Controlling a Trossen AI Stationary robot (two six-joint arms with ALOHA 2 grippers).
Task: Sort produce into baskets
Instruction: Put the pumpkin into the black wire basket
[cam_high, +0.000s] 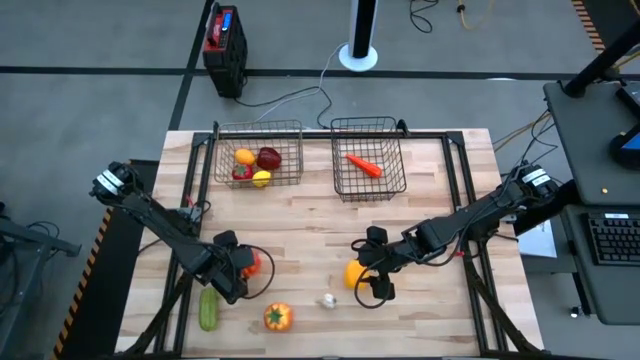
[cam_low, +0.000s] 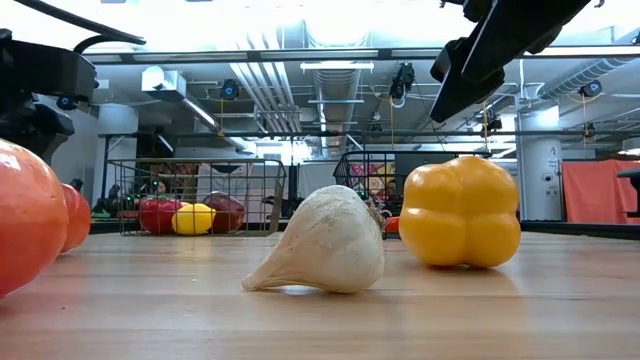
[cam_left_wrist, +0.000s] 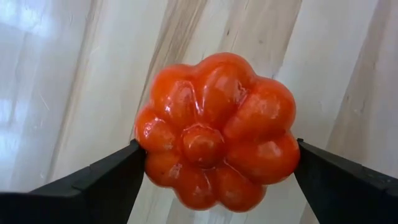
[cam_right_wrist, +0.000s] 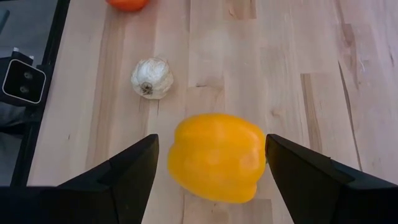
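A red ribbed tomato (cam_left_wrist: 217, 130) lies on the table near its left front, and my left gripper (cam_high: 238, 272) stands open over it, pointing down, one finger on each side. A yellow pepper (cam_right_wrist: 216, 155) lies right of the table's middle. My right gripper (cam_right_wrist: 211, 140) hangs open above the pepper, slanting down, its fingers apart from the pepper's sides. The far left basket (cam_high: 258, 155) holds an orange, an apple, a lemon and a tomato. The far right basket (cam_high: 368, 160) holds a carrot (cam_high: 363, 165). My left gripper's fingertips (cam_left_wrist: 134, 155) stand right at the tomato's two sides (cam_left_wrist: 146, 140), coming from above. I cannot tell whether they touch it. The tomato sits on the table.
White garlic (cam_high: 327, 300), an orange pepper (cam_high: 278, 317) and a green cucumber (cam_high: 208, 308) lie along the near edge. In the low view the garlic (cam_low: 320, 245) sits just left of the yellow pepper (cam_low: 460, 212). Bare wood lies between the baskets and the arms.
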